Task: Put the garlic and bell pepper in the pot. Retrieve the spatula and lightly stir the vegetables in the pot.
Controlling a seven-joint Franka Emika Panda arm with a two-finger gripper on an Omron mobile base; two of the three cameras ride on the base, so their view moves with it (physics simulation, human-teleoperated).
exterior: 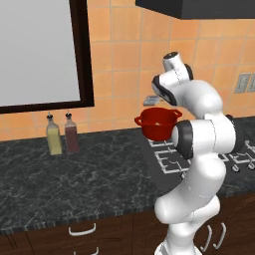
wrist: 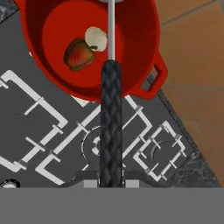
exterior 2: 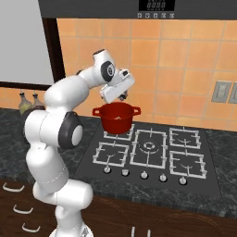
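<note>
No legible writing anywhere; small pale marks on the dark panel [exterior 2: 157, 5] above the stove too small to read.

Orange tiled wall [exterior 2: 185, 69] behind, dark-framed pale window [exterior: 40, 50] to the left, grey outlet plate [exterior 2: 221, 91] to the right. Dark marbled surface [exterior: 74, 179] with brown drawers and pale handles below. Black five-burner stovetop [exterior 2: 152, 152] with white grates and a row of knobs along its front edge, set into the surface.

White arm bent over the stove, hand [exterior 2: 116, 87] hovering just above the pot [exterior 2: 115, 118]. Red pot standing on the rear left burner, loop handles on both sides. Inside, seen from the hand view: bell pepper [wrist: 79, 54], reddish with green, touching the pale garlic [wrist: 96, 38] on the pot floor. Jaws clenched on the spatula [wrist: 110, 127], dark twisted handle running up from between them, thin silver shaft reaching over the pot; head cut off at the frame edge.

Two bottles, one yellowish [exterior: 54, 135], one dark red [exterior: 71, 132], standing side by side against the wall, well apart from the pot.
</note>
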